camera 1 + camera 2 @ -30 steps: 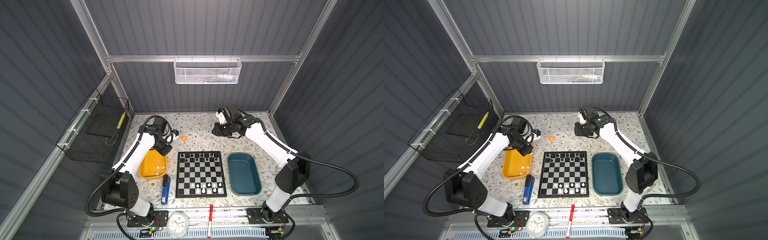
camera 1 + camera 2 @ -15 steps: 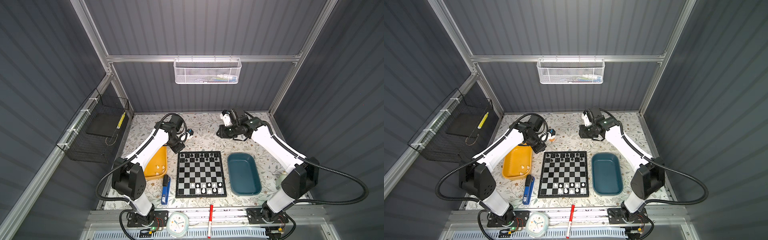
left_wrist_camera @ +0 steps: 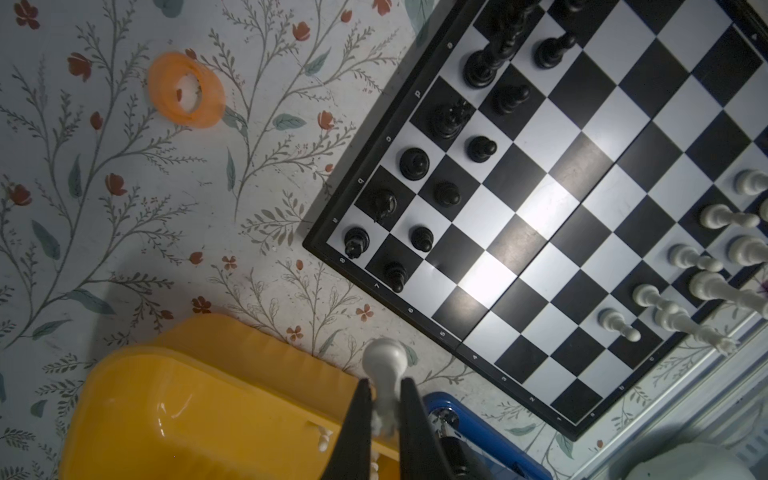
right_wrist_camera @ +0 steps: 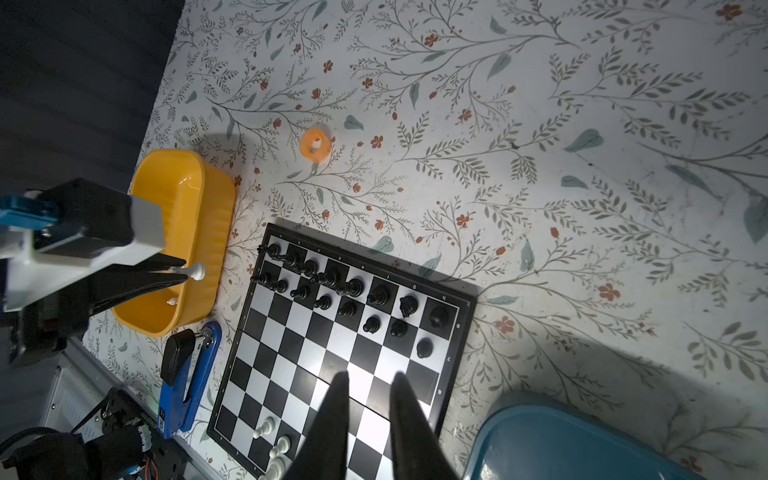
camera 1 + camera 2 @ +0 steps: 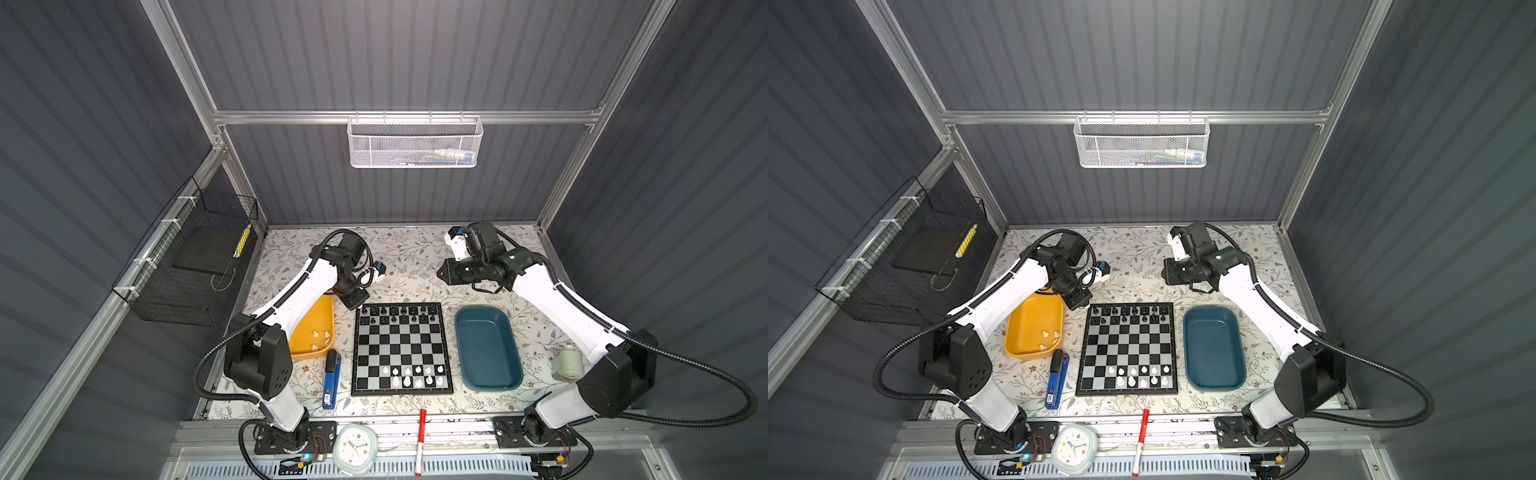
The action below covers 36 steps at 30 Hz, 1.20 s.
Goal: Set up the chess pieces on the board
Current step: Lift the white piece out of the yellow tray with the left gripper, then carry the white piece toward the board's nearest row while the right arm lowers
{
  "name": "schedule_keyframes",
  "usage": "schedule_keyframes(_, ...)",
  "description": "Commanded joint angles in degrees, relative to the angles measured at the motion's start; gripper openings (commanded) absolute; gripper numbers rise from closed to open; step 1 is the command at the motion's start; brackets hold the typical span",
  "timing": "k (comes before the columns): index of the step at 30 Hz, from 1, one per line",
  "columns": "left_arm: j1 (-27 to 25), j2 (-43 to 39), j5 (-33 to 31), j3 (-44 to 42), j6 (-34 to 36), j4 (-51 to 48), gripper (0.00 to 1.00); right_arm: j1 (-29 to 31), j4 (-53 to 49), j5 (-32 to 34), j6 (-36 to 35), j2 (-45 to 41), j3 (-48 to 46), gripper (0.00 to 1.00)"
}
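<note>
The board (image 5: 401, 345) (image 5: 1127, 345) lies mid-table. Black chess pieces (image 5: 399, 314) fill its far two rows. Several white chess pieces (image 5: 417, 376) stand in its near rows, toward the right. My left gripper (image 3: 384, 384) is shut on a white chess piece (image 3: 384, 361). In both top views the left gripper (image 5: 355, 297) (image 5: 1077, 299) hangs off the board's far left corner, beside the yellow tray (image 5: 309, 353). That tray holds a few white pieces (image 5: 320, 336). My right gripper (image 4: 365, 378) (image 5: 442, 274) hovers behind the board's far right, its fingers slightly apart with nothing between them.
An empty teal tray (image 5: 486, 349) lies right of the board and a blue stapler (image 5: 331, 378) left of its near corner. An orange ring (image 4: 316, 143) lies behind the board. A pale cylinder (image 5: 567, 365), a red marker (image 5: 420, 428) and a clock (image 5: 355, 446) sit near the front.
The left gripper has swung right from over the yellow tray toward the board's far left corner, holding the white piece. The right gripper has drifted slightly right and nearer.
</note>
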Motion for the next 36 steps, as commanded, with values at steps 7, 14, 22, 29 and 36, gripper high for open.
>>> schedule_keyframes(7, -0.3, -4.9, 2.4, -2.3, 2.0, -4.1, 0.11, 0.0, 1.9, -0.3, -2.3, -3.2, -3.9, 0.22)
schedule_keyframes(14, -1.0, -7.6, 2.9, -8.0, 2.9, -2.9, 0.11, 0.1, 3.9, -3.0, -1.2, -5.9, -9.2, 0.23)
schedule_keyframes(22, -1.7, -10.2, 3.3, -12.9, 7.0, -0.9, 0.11, 0.7, 5.2, -5.6, 1.6, -8.6, -14.1, 0.23)
schedule_keyframes(29, -3.0, -14.9, 3.3, -20.2, 9.8, 1.1, 0.11, 2.1, 8.5, -3.6, 4.4, -10.2, -18.7, 0.23)
schedule_keyframes(36, -4.1, -20.3, 3.3, -25.6, 12.1, 0.6, 0.11, 4.4, 10.3, -1.4, 6.8, -11.0, -21.1, 0.23)
